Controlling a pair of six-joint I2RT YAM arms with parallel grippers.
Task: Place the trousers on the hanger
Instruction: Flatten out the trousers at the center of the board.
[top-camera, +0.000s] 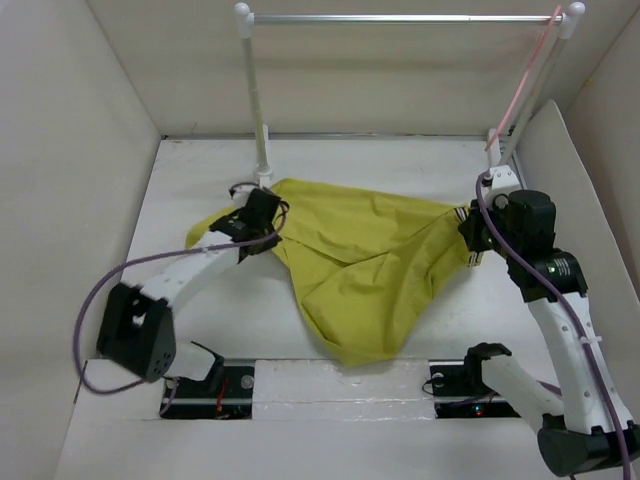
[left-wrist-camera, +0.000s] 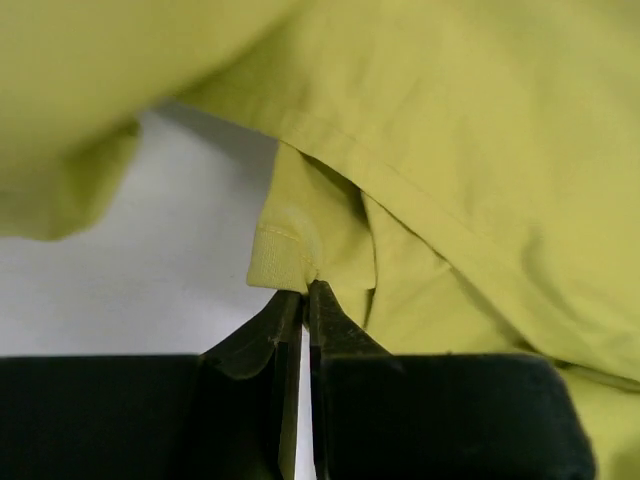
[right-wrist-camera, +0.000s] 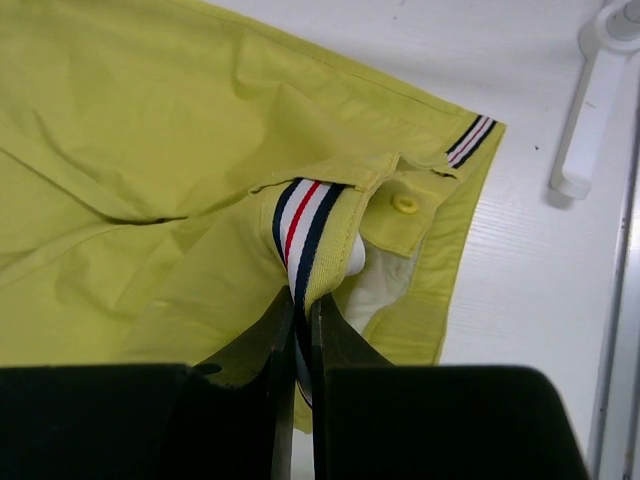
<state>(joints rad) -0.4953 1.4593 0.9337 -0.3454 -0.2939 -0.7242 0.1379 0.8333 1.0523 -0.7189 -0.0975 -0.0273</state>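
Left gripper (left-wrist-camera: 304, 289) of mine clenches the far-left hem (left-wrist-camera: 282, 255) of the crumpled mustard-yellow cloth trousers (top-camera: 360, 260); my right gripper (right-wrist-camera: 303, 300) grasps their striped waistband (right-wrist-camera: 303, 222) at right.

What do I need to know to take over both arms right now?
Left gripper: shut on a hem of the trousers.
Right gripper: shut on the striped waistband.
The trousers are spread across the table between the arms.
The hanger hangs bare from the right end of the rail.
Done: both grasps.
Left: lift the trousers and drape them over the hanger.
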